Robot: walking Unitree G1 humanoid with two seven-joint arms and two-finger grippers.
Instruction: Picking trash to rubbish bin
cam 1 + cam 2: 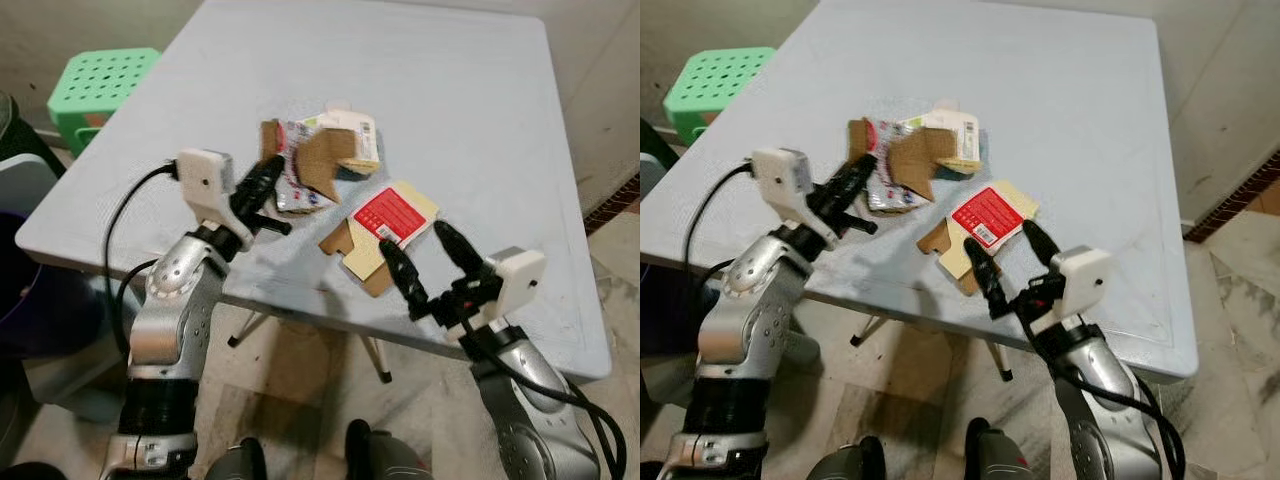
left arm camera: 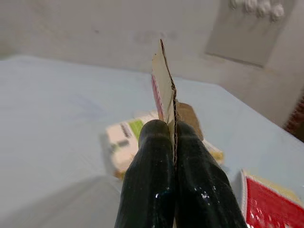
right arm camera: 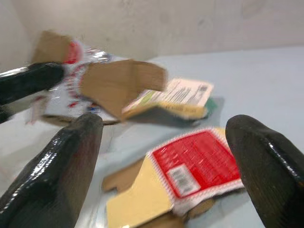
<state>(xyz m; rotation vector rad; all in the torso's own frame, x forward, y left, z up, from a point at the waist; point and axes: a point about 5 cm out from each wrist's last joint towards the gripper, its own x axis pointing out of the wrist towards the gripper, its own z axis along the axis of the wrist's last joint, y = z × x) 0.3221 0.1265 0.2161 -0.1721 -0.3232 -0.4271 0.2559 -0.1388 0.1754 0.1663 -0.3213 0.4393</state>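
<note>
A white carton with a green label point(image 1: 352, 130) lies mid-table; held up in front of it is a flattened box of brown cardboard and printed wrapping point(image 1: 297, 190). My left gripper point(image 1: 264, 180) is shut on the box's left cardboard flap. In the left wrist view that cardboard piece point(image 2: 164, 80) stands edge-on between the closed fingers point(image 2: 152, 156). A flattened carton with a red label point(image 1: 385, 222) lies nearer the front edge. My right gripper point(image 1: 413, 238) is open just in front of it, one finger to either side point(image 3: 71, 161), touching nothing.
The light grey-blue table point(image 1: 470, 120) has its front edge just under both wrists. A green perforated stool point(image 1: 100, 85) stands at the far left. A dark container point(image 1: 25, 290) sits low at the left. Tiled floor lies below the table.
</note>
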